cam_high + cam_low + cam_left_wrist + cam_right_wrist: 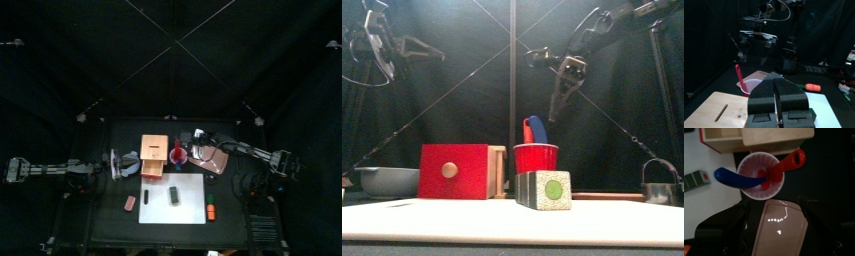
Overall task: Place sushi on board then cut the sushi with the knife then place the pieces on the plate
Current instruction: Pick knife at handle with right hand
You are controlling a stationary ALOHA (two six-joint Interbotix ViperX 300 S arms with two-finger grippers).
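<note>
The toy sushi roll (174,192) lies on the white cutting board (187,205); in the front view the sushi roll (545,190) shows a pale end with a green centre. Behind it stands the red cup (536,157) holding a blue knife (731,176) and a red knife (787,164). The pink tray (211,156) lies to the right of the cup. My right gripper (773,203) hangs open above the cup and the tray's near end, holding nothing. My left gripper (777,84) is shut and empty, raised left of the wooden box (154,155).
The box's red drawer front (453,172) faces forward. A blue-grey bowl (389,180) sits at the far left and a metal cutter (660,186) at the far right. An orange toy (210,210) lies just right of the board, a pink piece (130,203) left of the board.
</note>
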